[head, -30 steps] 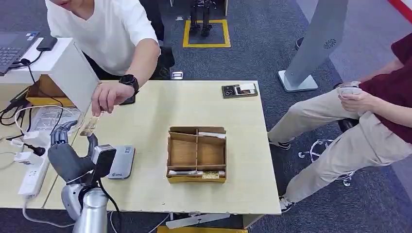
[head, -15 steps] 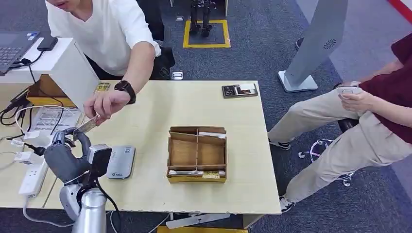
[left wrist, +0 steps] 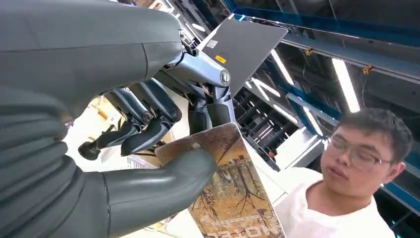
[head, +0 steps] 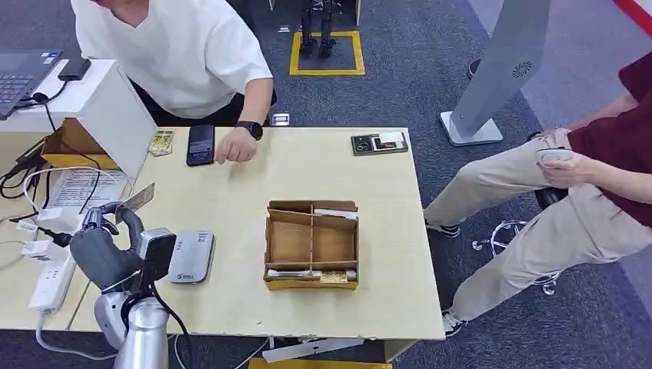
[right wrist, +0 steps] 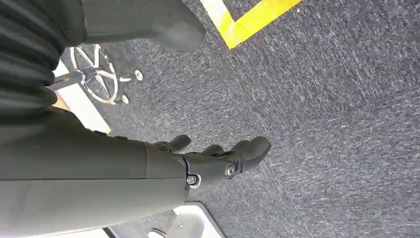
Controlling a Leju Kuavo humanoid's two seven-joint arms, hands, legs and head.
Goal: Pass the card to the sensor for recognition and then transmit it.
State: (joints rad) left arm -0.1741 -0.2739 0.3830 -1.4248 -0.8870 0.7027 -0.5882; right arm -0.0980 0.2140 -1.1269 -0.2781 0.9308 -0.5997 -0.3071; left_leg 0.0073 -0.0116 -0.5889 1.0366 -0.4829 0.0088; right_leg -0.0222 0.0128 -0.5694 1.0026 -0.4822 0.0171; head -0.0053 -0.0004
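Just left of the grey sensor point(head: 191, 256), left hand point(head: 104, 247) pinching the card point(head: 138, 199) (picture-printed), right hand point(right wrist: 218, 158) empty, fingers loosely apart.

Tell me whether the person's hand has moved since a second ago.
Yes. The person's hand pulled back from the card, away from the card reader, and now rests beside the phone.

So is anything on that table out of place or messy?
Nothing spilled or broken. The left hand holds the card tilted, beside the grey sensor. A loose tangle of cables and a power strip lie at the table's left edge.
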